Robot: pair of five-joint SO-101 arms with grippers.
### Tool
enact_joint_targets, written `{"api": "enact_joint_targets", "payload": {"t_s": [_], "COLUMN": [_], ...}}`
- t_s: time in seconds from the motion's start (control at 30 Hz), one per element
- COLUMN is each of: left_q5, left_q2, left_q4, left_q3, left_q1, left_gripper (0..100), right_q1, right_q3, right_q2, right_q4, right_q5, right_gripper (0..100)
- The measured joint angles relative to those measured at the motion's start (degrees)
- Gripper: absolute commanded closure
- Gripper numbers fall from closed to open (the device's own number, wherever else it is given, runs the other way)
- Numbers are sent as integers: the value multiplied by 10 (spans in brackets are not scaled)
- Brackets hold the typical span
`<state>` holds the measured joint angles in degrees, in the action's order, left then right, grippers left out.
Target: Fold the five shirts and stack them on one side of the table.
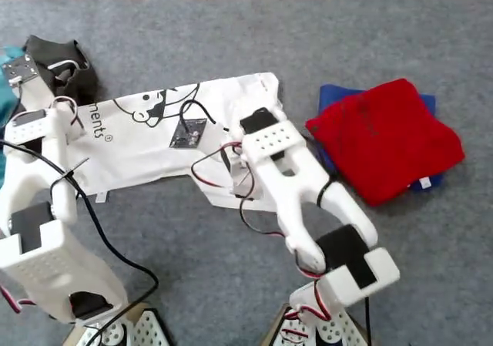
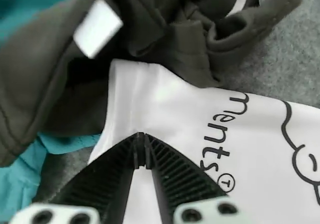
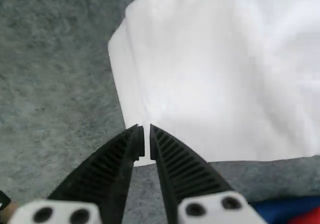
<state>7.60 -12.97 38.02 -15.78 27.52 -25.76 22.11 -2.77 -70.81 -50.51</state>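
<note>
white shirt (image 1: 146,142) with black print; red shirt (image 1: 385,138); blue shirt (image 1: 333,98); dark shirt (image 1: 73,62); teal shirt (image 2: 35,4).

left tool (image 2: 141,151) and right tool (image 3: 147,143) pinched closed.

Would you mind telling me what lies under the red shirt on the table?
A folded blue shirt lies under the red shirt. Its edges peek out along the far side and at the near corner. Its middle is covered, so anything else beneath cannot be seen.

The printed shirt (image 1: 154,142) lies spread across the middle of the table (image 1: 231,38), with a crumpled shirt (image 1: 65,65) touching its far left corner by the left edge. Toward the right edge, the upper folded shirt (image 1: 385,138) lies on the lower folded shirt (image 1: 331,95).
</note>
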Motion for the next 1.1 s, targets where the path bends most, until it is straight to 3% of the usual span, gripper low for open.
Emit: {"api": "enact_joint_targets", "payload": {"t_s": [0.23,0.6,0.7,0.83,1.1], "left_q5": [0,0,0,0,0], "left_q2": [0,0,0,0,0], "left_q4": [0,0,0,0,0], "left_q3": [2,2,2,2,2], "left_q1": [4,-1,-1,-1,-1], "left_gripper": [971,971,971,971,971], "right_q1": [-5,-50,-50,-46,-30], "right_q3": [47,49,49,48,45], "right_q2": [0,-37,-50,-73,-84], "right_q4": [88,108,112,138,156], "right_q5": [-45,-46,-46,-46,-46], "right_gripper": [834,832,862,988,961]}}
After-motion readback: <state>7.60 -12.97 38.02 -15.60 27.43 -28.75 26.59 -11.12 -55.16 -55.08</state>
